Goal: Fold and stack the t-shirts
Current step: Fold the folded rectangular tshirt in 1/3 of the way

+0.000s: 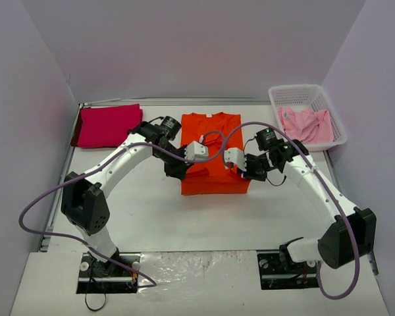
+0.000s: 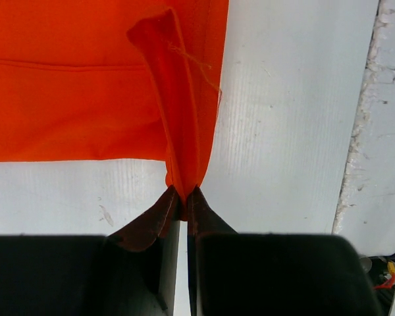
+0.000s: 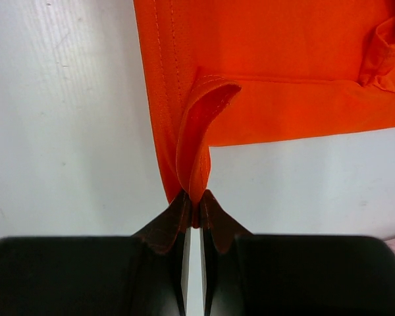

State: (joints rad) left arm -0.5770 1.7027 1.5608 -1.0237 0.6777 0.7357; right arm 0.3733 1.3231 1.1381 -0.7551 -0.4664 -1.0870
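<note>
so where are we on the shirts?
Done: magenta shirt lies folded far left. In hand: orange shirt, mid-table, sides folded in, left gripper and right gripper each pinching a corner. Left: finish that fold, pink shirt crumpled in the basket, nothing stacked yet.

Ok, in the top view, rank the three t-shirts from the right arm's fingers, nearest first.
1. Orange t-shirt, centre, pinched in the right fingers.
2. Pink t-shirt, in the basket, far right.
3. Magenta t-shirt, far left.

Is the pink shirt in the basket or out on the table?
In. The pink shirt lies crumpled, unfolded, inside the white basket at far right.
</note>
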